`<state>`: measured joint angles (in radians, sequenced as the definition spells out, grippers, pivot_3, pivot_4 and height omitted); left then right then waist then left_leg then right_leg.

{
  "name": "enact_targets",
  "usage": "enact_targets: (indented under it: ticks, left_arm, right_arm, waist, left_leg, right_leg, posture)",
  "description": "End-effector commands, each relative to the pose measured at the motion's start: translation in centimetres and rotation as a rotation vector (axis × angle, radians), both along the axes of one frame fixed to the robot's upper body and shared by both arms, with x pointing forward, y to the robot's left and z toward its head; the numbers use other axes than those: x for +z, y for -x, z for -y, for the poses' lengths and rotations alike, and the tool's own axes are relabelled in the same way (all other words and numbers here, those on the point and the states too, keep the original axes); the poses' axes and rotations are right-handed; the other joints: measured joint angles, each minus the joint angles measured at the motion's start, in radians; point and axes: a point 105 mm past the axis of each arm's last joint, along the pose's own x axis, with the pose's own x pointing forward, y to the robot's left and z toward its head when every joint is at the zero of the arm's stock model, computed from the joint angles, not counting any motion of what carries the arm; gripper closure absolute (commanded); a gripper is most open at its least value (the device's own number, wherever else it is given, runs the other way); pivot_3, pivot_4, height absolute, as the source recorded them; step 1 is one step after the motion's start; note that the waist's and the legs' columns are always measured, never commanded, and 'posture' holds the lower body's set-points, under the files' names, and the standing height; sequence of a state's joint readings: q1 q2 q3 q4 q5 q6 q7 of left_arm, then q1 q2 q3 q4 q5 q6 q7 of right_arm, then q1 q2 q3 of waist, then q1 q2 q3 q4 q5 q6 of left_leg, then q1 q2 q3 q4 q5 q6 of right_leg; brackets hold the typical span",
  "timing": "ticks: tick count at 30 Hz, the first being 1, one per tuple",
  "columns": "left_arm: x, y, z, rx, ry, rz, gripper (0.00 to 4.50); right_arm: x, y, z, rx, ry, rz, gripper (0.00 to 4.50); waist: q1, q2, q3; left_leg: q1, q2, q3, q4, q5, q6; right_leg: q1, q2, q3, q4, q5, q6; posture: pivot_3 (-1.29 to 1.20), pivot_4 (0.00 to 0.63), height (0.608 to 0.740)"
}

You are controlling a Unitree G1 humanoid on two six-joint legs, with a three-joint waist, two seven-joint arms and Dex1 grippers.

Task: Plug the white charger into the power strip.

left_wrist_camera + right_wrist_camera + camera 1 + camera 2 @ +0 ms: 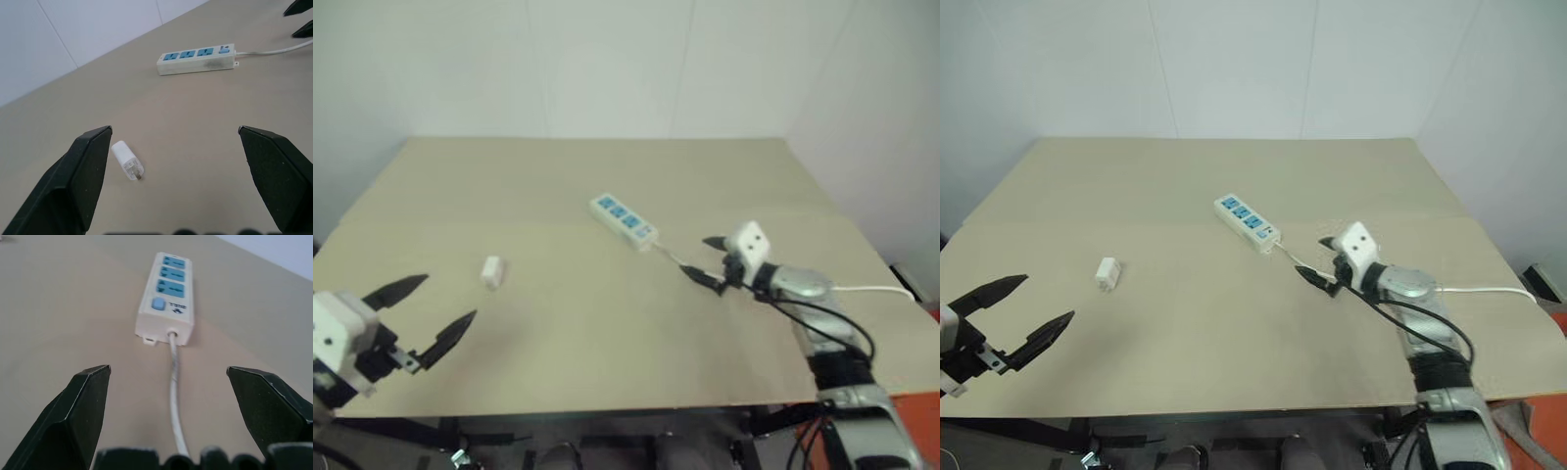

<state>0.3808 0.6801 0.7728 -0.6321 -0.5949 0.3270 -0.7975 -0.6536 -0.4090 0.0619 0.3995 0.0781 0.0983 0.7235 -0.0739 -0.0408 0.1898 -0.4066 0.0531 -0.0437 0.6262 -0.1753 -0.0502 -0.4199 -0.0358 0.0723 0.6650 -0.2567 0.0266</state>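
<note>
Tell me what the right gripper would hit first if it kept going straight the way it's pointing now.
Most likely the power strip. The right gripper points along the thin white cable, its fingers open either side of it, toward the strip's switch end. The table looks free before that, though depth is hard to judge.

- white charger (126, 159): small boxy plug adapter lying on its side on the tan table, unplugged, well apart from the strip.
- power strip (624, 220): long white bar lying flat and diagonal mid-table, three blue sockets empty, thin white cable trailing from its switch end.
</note>
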Motion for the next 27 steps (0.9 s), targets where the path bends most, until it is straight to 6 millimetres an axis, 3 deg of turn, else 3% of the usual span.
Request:
enact_targets:
  ticks: [1, 5, 8, 19, 22, 27]
  left_arm:
    - [0.7, -0.1, 0.6, -0.027, -0.013, 0.028, 0.0]
    - [0.7, -0.2, 0.7, -0.033, -0.013, 0.029, 0.0]
    - [0.7, -0.1, 0.8, -0.035, -0.012, 0.03, 0.0]
    - [0.5, 0.3, 1.0, -0.035, -0.01, 0.028, 0.0]
    - [0.4, 0.2, 1.2, -0.046, -0.01, 0.025, 0.0]
    - [0.4, -0.1, 1.5, -0.066, -0.006, 0.022, 0.0]
  right_arm:
    - [0.0, -2.1, -1.1, -0.111, 0.023, 0.005, 0.02]
    - [-0.8, -4.0, -2.1, -0.217, 0.053, -0.058, 0.02]
    - [-1.4, -4.7, -2.0, -0.274, 0.089, -0.081, 0.61]
    - [-1.7, -4.4, -2.6, -0.214, 0.08, -0.118, 4.44]
    - [-1.5, -3.4, -3.1, -0.119, 0.074, -0.121, 4.48]
    - [-1.1, 0.1, -3.2, 0.06, 0.059, -0.076, 4.48]
  waist:
    - [0.002, 0.0, 0.0]
    - [0.007, 0.0, 0.0]
    - [0.008, 0.0, 0.0]
    - [0.003, 0.0, 0.0]
    - [0.003, 0.0, 0.0]
    - [0.004, 0.0, 0.0]
  left_leg:
    - [-0.001, 0.0, 0.0, 0.0, 0.0, 0.0]
    - [-0.002, 0.0, 0.0, 0.0, 0.0, 0.0]
    - [-0.003, 0.0, 0.0, 0.0, 0.0, 0.0]
    - [-0.002, 0.0, 0.0, 0.0, 0.0, 0.0]
    - [-0.002, 0.0, 0.0, 0.0, 0.0, 0.0]
    - [-0.003, 0.0, 0.0, 0.0, 0.0, 0.0]
  right_leg:
    - [0.0, 0.0, 0.0, 0.0, 0.0, 0.0]
    - [-0.001, 0.0, 0.0, 0.0, 0.004, -0.006]
    - [-0.001, -0.001, -0.001, -0.001, 0.004, -0.007]
    - [-0.001, 0.0, -0.001, 0.0, 0.004, -0.007]
    - [-0.001, 0.0, -0.001, 0.0, 0.004, -0.006]
    - [-0.001, 0.0, -0.001, -0.001, 0.002, -0.004]
  posture:
    - [0.0, 0.15, 0.74]
    - [0.0, 0.15, 0.74]
    - [0.0, 0.15, 0.74]
    - [0.0, 0.15, 0.74]
    - [0.0, 0.15, 0.74]
    - [0.0, 0.15, 0.74]
